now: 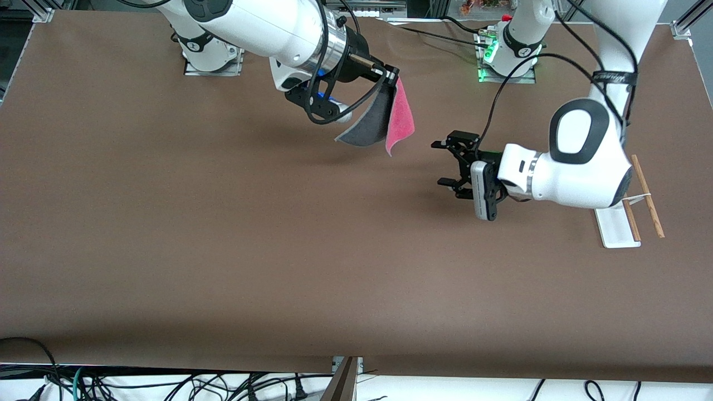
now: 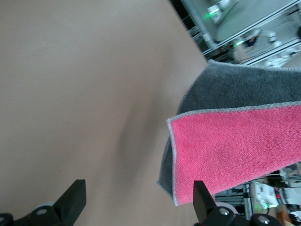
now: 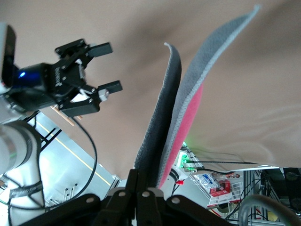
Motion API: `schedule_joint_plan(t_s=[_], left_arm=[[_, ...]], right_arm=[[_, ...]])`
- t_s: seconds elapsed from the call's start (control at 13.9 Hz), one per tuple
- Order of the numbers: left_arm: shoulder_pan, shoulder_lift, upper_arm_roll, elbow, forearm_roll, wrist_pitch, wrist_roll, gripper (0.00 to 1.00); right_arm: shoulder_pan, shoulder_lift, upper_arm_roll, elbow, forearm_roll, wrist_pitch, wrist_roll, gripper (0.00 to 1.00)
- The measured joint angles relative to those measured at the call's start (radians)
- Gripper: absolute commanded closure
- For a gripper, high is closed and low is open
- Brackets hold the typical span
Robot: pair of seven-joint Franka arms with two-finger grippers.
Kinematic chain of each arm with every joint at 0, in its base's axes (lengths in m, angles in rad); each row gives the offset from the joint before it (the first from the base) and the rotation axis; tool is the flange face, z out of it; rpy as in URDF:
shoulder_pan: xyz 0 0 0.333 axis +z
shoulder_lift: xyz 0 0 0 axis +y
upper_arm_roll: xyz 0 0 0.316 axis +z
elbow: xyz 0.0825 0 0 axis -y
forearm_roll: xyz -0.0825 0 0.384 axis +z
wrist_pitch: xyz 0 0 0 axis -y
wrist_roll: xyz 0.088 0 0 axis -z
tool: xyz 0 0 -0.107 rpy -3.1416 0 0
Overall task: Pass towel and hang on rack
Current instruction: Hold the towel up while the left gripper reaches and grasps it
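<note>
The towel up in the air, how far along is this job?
Picked up: the right gripper is shut on the towel, dangling above the table. In hand: the pass; the left gripper waits open beside it. Left: handover, then hanging on the bare rack.

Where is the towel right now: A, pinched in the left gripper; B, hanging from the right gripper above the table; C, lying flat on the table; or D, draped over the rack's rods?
B: the towel dangles from the shut right gripper, while the open left gripper holds nothing and the rack is bare.

Rack partly hidden by left arm
</note>
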Motion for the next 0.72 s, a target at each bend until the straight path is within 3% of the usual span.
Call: schedule_joint_plan(t_s=[0.22, 0.72], left_arm=[[-0.004, 0.058, -0.01, 0.0, -0.117, -0.1, 0.061, 0.0], [-0.003, 0.197, -0.054, 0.0, -0.345, -0.169, 0.243, 0.0]], right_arm=[[0.0, 0.0, 0.0, 0.0, 0.0, 0.0, 0.001, 1.0], [0.0, 0.0, 0.0, 0.0, 0.0, 0.0, 0.003, 1.0]])
